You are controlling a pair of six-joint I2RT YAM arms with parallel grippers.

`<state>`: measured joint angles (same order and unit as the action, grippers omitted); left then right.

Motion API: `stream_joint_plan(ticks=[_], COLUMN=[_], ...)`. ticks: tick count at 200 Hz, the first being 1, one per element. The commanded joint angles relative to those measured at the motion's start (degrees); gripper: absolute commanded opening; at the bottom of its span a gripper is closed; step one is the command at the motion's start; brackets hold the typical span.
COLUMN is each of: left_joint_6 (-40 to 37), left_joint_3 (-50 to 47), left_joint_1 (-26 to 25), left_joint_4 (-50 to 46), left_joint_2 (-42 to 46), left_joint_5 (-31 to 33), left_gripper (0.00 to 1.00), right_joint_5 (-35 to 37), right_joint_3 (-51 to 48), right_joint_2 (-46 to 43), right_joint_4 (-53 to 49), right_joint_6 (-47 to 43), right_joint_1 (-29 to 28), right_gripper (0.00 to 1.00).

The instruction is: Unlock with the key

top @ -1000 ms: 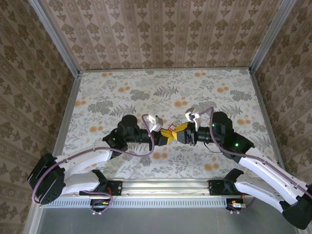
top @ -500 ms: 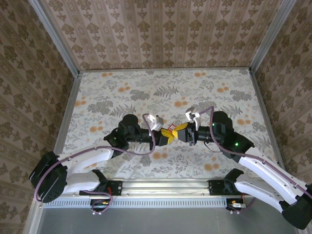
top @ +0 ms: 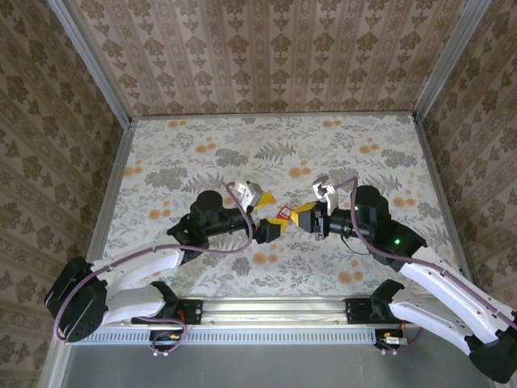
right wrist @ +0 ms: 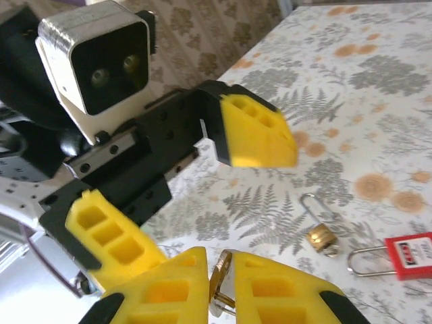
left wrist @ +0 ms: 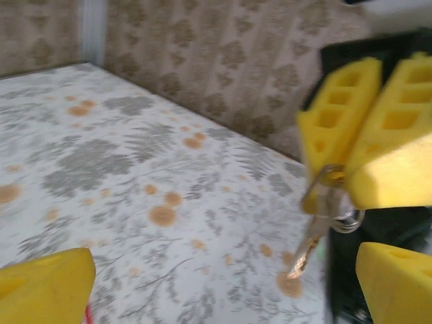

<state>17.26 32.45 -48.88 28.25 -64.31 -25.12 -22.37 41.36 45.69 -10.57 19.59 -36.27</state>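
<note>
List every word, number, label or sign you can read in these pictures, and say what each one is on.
Red padlock: its white label carries dark print, too small and blurred to read.
Brass padlock: no marking can be made out.
Key: no stamp or number can be made out.
No text in these pictures is legible enough to quote.

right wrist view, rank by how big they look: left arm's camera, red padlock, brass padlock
1. left arm's camera, though it sits much nearer the lens
2. red padlock, partly cut off at the frame edge
3. brass padlock
</note>
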Motion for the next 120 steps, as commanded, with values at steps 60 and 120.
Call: stream_joint_plan(ticks=[60,120], left_joint_6=[-1.4,-4.7], left_joint_3=[9.1,33.6], left_joint_1=[3.4,-0.1], left_joint_4=[-24.1,-55.1], left_joint_2=[-4.5,-29.7], left_joint_5=[22.0,31.2], left_gripper=[0.84,0.49], right_joint_5=[11.0,14.5], right_joint_3=[0.7,-5.0], right_joint_2=[-3.6,-9.0], right_joint_4=[-5.5,-3.5], right_joint_6=[-1.9,2.3], right_joint_1=[1.3,1.6], right_gripper=[0.0,0.0])
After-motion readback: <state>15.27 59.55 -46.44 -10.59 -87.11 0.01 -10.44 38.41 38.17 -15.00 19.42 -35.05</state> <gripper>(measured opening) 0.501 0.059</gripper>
